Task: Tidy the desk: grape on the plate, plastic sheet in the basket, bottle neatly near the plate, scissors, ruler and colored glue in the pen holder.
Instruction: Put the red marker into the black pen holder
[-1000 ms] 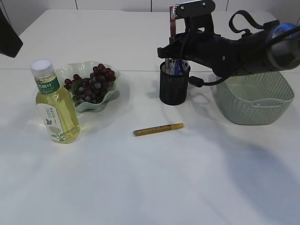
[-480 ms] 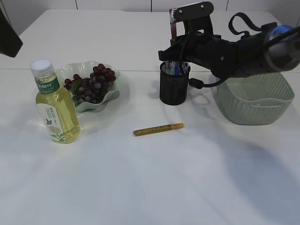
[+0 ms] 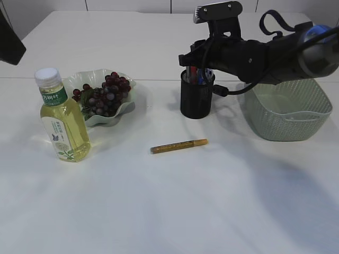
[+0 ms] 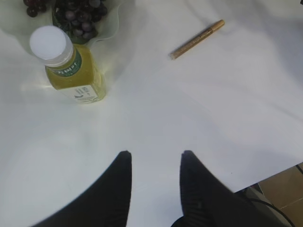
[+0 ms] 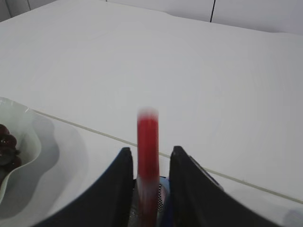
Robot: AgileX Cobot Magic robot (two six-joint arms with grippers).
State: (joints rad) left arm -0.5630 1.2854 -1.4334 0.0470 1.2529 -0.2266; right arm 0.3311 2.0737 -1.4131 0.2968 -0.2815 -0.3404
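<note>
White desk (image 3: 175,201): front half unobstructed. Basket (image 3: 288,114) at right edge; plate (image 3: 119,108) with grapes (image 3: 106,92) and bottle (image 3: 62,119) left. Pen holder (image 3: 196,98) center rear, gold glue pen (image 3: 179,145) before it. Right gripper (image 5: 147,158) parted around a blurred red stick (image 5: 147,156); contact unclear. Left gripper (image 4: 154,158) partly open, empty.

The left tool (image 4: 154,163) hangs over bare white bench (image 4: 199,109), its two dark fingers (image 4: 122,182) standing apart with nothing between them. Ahead of it, at upper left, a bottle (image 4: 66,66) of yellow liquid stands upright with a white cap and green label. Just beyond the bottle lies the wavy rim of a pale plate (image 4: 111,26) holding dark grapes (image 4: 78,14). Well apart at upper right, a gold glue pen (image 4: 196,39) lies slanted on the bench.
</note>
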